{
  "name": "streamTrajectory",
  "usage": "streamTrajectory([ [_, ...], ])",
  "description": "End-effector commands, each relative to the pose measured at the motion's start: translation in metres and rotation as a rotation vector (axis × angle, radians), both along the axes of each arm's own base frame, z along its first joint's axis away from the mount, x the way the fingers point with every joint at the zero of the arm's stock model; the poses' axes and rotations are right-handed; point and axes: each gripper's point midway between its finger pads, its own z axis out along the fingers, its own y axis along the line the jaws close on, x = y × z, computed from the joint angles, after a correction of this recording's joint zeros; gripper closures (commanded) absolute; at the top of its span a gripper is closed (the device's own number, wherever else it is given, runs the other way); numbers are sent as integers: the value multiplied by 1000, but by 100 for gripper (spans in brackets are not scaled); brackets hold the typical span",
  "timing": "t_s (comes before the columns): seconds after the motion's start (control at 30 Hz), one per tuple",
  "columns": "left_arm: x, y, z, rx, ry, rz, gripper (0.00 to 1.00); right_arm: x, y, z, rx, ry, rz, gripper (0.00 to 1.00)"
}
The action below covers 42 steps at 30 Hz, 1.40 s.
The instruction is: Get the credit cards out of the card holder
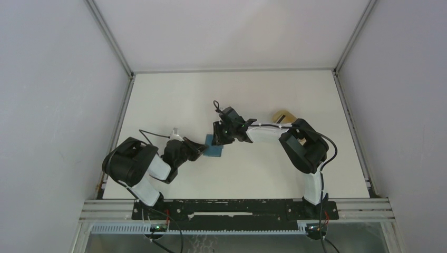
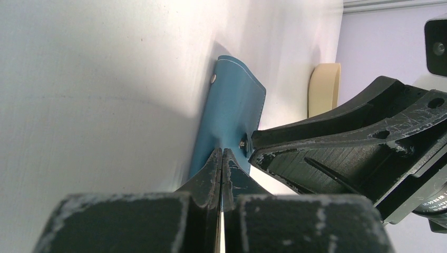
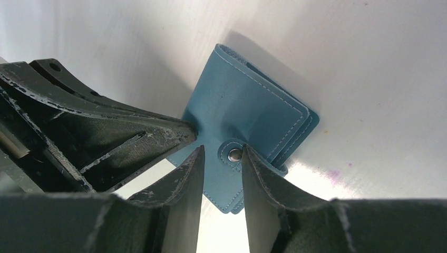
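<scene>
The teal-blue card holder [image 1: 214, 151] lies folded on the white table, its snap tab [image 3: 235, 154] fastened. My left gripper [image 2: 222, 152] is shut, with its joined tips pressed against the holder's [image 2: 234, 103] cover near the snap. My right gripper [image 3: 222, 149] is open, and its fingers straddle the snap tab, the right finger touching the tab's edge. In the top view the two grippers meet over the holder, the left gripper [image 1: 200, 149] from the left and the right gripper [image 1: 221, 138] from the right. One pale tan rounded object [image 1: 283, 115] lies apart on the table, by the right arm's elbow. Cards inside the holder are hidden.
White walls close in the table [image 1: 253, 174] on three sides. The right arm's elbow [image 1: 303, 147] bulks beside the tan object [image 2: 323, 89]. The right gripper's fingers [image 2: 337, 153] fill the right side of the left wrist view.
</scene>
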Motion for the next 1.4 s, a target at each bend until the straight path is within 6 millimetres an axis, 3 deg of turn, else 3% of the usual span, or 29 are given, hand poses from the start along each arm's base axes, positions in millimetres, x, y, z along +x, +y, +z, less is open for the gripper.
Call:
streamTrajectory([
  [0.0,-2,11,-20,91,47,24,100,-12,3,-10,-30,19,25,59],
  [0.53,-3,11,-20,91,47,24,100,3,1,-21,-161,4,-77,62],
  [1.2,0,10,-7,64,30,35,100,-34,-16,-64,-487,-17,-238,67],
  [1.37,0,10,-5,62,28,34,100,-43,-9,-75,-588,-53,-238,67],
])
